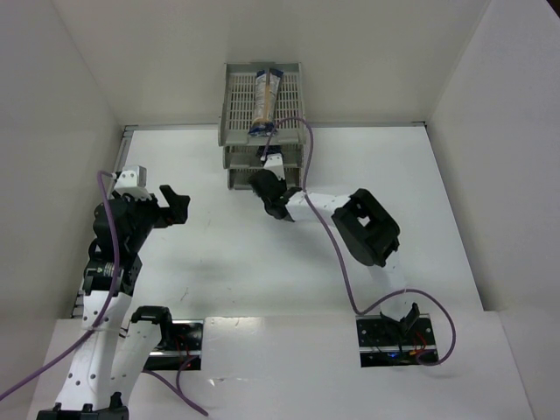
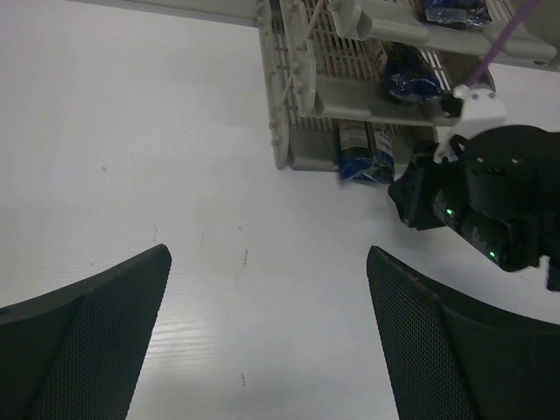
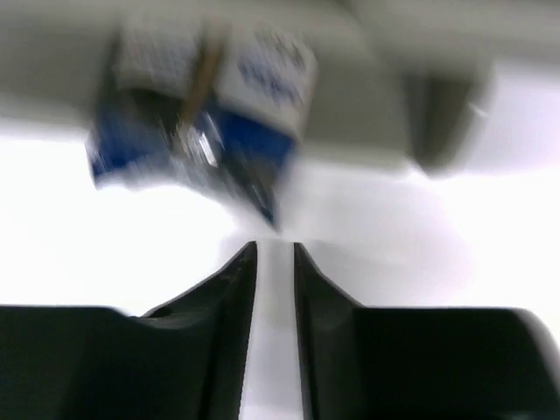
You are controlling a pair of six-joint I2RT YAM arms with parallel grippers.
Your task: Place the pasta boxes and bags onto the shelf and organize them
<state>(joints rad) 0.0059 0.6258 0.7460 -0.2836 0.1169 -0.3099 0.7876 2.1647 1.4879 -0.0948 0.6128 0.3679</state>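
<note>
Okay, status. The white counter (image 1: 219, 262) carries the grey plastic three-tier slotted tray rack (image 1: 234, 105) at the far wall. All three long flat pasta packs with blue ends and yellow-orange middles look to be in it, one per tier. The top pack (image 1: 265, 98) lies lengthwise in the upper tray and the middle pack (image 2: 409, 77) is in the second. The bottom pack (image 2: 360, 156) is in the lowest tray, with its blue end poking out past the front rim.

The right arm (image 1: 367, 227) reaches to the rack front. The right hand (image 3: 276, 262) is low, just short of that blue end (image 3: 210, 131). Its fingers are only a slit apart with nothing between them. The wrist view is blurred, so I can't tell whether it touches the pack.

The left arm (image 1: 114, 245) is parked well off to the side. The left hand (image 1: 175, 206) is wide open and empty.

My read is that placement is basically done and the step now is seating the bottom pack and clearing out. To do it well:
- Push square on the blue end, along the tray's length, so the pack doesn't skew.
- Keep the fingers under the middle tier's rim.
- Then back straight out, low.
- The thin purple cable (image 1: 306, 149) loops by the rack's right front corner, so don't let it drag the rack.
</note>
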